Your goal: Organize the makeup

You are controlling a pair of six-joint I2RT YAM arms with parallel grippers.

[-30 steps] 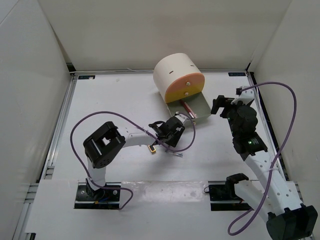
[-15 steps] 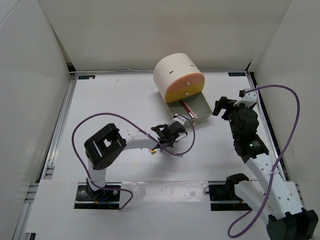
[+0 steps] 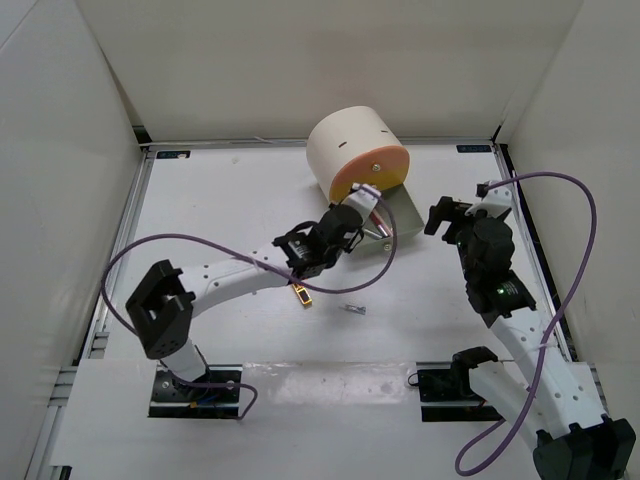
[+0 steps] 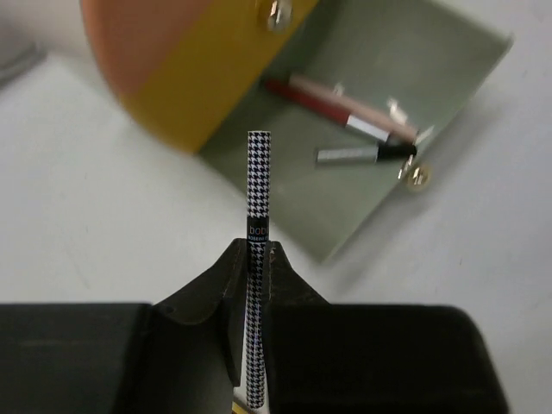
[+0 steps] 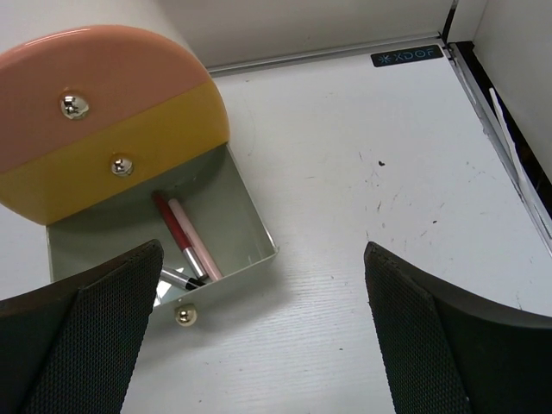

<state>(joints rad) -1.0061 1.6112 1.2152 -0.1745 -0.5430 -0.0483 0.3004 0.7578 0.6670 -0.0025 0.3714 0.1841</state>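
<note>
Pinches a houndstooth pencil [image 4: 259,190] tight in the left claw [image 4: 257,254], narrow on the shaft, tip pointing to 12 in the wrist view, near the rim of the open drawer [image 4: 328,198]. Hovers at 6 o'clock of the cream box [image 3: 350,140], close to its orange front. Shows in the drawer a red stick [image 5: 172,228], a pink stick [image 5: 194,241] and a silver-black stick [image 4: 362,153]. Has a gold lipstick [image 3: 302,295] lying on the table [image 3: 220,200] at 7 o'clock of the left claw, and a silver bit [image 3: 353,309] at 6, too small to name. Holds the right claw [image 5: 263,259] spread wide, gripping nothing, at 3 o'clock of the drawer.
</note>
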